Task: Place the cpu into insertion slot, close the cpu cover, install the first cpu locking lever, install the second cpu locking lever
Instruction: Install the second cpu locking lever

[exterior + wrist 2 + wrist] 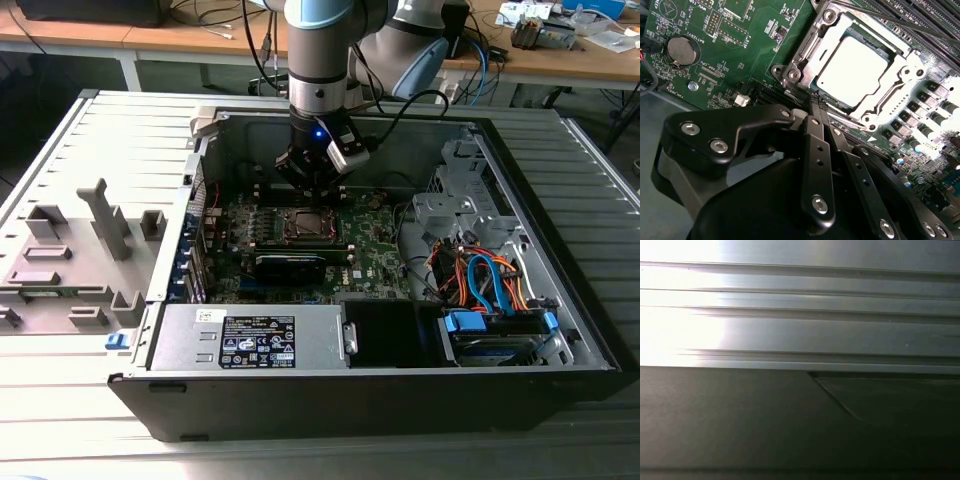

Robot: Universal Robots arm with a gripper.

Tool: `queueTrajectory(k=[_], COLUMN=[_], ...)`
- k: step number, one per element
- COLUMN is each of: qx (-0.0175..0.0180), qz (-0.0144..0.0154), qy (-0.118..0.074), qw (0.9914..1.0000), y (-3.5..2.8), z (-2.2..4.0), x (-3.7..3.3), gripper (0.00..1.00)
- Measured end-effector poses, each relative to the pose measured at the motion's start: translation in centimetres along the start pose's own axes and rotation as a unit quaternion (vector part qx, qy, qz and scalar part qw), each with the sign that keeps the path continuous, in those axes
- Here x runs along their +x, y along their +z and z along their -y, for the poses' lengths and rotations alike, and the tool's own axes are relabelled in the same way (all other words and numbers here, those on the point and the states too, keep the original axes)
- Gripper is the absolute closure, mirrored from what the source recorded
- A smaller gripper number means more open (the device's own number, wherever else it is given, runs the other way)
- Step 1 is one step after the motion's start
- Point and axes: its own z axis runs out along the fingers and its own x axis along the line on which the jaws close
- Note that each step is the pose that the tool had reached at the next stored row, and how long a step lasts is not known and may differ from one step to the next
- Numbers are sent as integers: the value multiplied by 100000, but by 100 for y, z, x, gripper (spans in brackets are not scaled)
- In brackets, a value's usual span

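workshop bench, open computer case (560,330). nearest us, gripper (816,102), fingers pressed together, empty, at the socket edge. beyond: cpu (852,71) seated in insertion slot (790,75), cpu cover (900,75) down. we judge lever step underway, needing a precise hook.

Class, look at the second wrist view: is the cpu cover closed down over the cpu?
Yes: the cpu cover lies flat as a silvery frame around the cpu, whose metal top shows through its window.
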Motion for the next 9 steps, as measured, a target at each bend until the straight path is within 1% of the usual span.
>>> queueTrajectory(k=[9], qx=[-4], qz=[-1], qy=[-2], qw=[100000], y=[0], z=[0], x=[0], gripper=[89])
